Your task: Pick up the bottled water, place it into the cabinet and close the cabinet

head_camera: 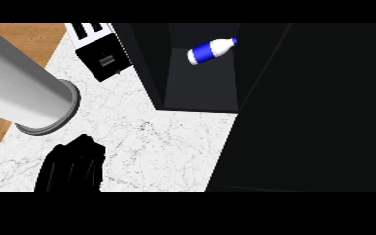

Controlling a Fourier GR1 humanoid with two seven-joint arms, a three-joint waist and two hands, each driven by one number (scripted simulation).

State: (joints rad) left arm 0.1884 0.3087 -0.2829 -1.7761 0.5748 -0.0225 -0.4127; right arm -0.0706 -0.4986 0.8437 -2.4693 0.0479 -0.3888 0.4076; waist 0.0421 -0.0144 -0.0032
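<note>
The bottled water (211, 50), white with a blue label and cap, lies on its side inside the dark cabinet (202, 92) at the top middle. Nothing is touching it. The cabinet's black door (301, 129) stands open and fills the right side of the view. A grey cylinder crosses the left edge, and my black left hand (70, 167) hangs over the marble counter at the lower left. Its fingers are straight and hold nothing, well away from the bottle. My right hand does not show.
A black and white toaster-like appliance (103, 55) sits at the upper left beside the cabinet's left wall. White marble counter (161, 134) runs between my hand and the cabinet. A wooden surface (33, 37) shows in the top left corner.
</note>
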